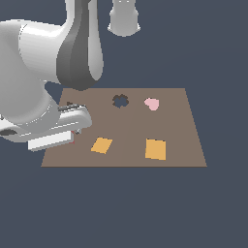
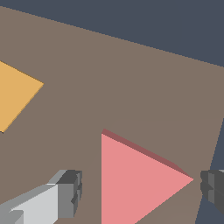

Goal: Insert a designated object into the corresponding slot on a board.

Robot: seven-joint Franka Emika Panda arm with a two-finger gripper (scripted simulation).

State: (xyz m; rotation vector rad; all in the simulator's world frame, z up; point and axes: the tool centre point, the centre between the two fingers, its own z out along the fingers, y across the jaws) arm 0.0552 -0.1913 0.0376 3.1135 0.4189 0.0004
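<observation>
**Gripper straddles the pink triangle on the board**

I see one brown board (image 1: 179,126) lying flat on a dark blue-grey surface, which shows no edges or corners of its own to place things by. On the board I count two orange pieces, a smaller (image 1: 101,145) rhombus and a larger (image 1: 155,149) square, both near the board's front edge. One pale pink heart-like piece (image 1: 152,103) sits near the back edge, towards the exterior view's right. Just beside it, towards the left, is one dark flower-shaped hole (image 1: 120,100), with nothing in it. A small dark mark (image 1: 70,104) peeks out behind the arm near the back left corner; I cannot tell its shape.

My single arm covers the board's left side. In the wrist view, one salmon-pink triangle (image 2: 135,181) lies flat on the board. My gripper (image 2: 142,194) is spread wide, one finger (image 2: 65,194) on each side of the triangle, neither touching it. One orange rhombus (image 2: 15,94) shows nearby.
</observation>
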